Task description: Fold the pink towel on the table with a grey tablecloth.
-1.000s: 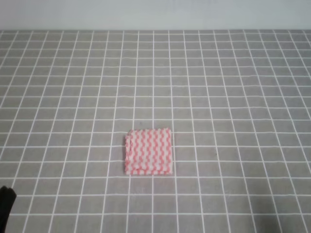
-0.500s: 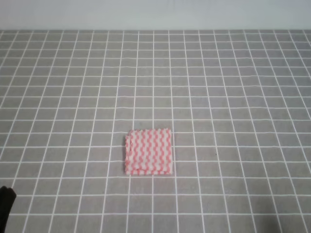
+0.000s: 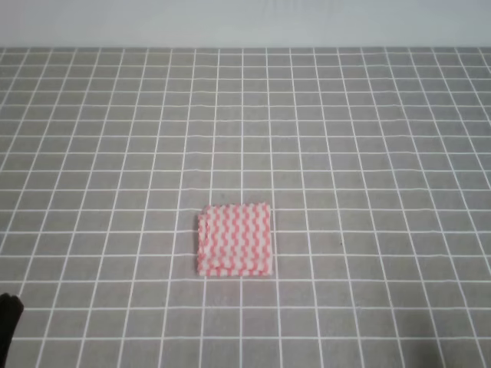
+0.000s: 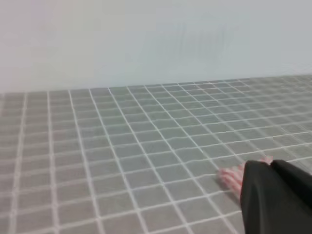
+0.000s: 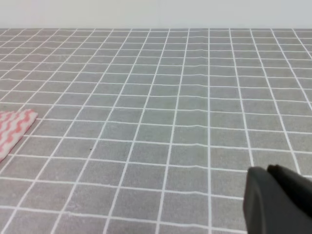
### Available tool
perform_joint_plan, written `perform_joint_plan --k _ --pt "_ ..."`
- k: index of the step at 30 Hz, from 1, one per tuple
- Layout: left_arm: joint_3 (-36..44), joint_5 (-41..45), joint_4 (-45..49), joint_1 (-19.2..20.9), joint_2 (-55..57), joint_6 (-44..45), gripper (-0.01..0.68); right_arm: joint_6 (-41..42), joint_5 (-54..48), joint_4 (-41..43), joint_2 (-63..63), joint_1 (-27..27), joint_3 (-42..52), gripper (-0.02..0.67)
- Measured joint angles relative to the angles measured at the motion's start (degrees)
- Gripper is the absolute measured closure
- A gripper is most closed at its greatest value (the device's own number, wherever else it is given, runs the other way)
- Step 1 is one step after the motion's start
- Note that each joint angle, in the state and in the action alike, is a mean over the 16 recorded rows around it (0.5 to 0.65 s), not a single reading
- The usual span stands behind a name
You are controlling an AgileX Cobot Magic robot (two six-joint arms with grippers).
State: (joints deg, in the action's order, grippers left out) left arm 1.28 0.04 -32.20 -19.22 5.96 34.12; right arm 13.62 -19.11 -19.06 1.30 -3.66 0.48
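Here I am with both arms pulled back to the near edge of the grey-clothed bench with its white grid lines [image 3: 368, 138], and the thin pink-and-white wavy-striped towel [image 3: 235, 239] lies alone near the middle, a little left of centre and toward my side. From my left claw [image 4: 278, 195] the towel sits forward and to the right, just peeking past the dark tip in the wrist view; from my right claw [image 5: 280, 197] it lies forward and to the left, only a corner showing at the frame edge. I judge the left arm the nearer one. The towel looks like a compact near-square, slightly taller than wide, with layered edges along the left and bottom, so I judge it already folded. Whether either claw is open or closed I cannot tell; only dark tips show, and neither touches the cloth.
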Motion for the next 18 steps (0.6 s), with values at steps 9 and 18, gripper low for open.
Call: perform_joint_plan --k 9,18 --pt "0.0 4.0 21.9 3.0 -3.3 -18.7 0.675 0.0 0.0 0.0 0.0 0.0 0.0 0.665" --pt "0.0 13.6 34.3 4.9 -7.5 -32.2 0.675 0.0 -0.2 0.0 -0.1 0.0 -0.1 0.666"
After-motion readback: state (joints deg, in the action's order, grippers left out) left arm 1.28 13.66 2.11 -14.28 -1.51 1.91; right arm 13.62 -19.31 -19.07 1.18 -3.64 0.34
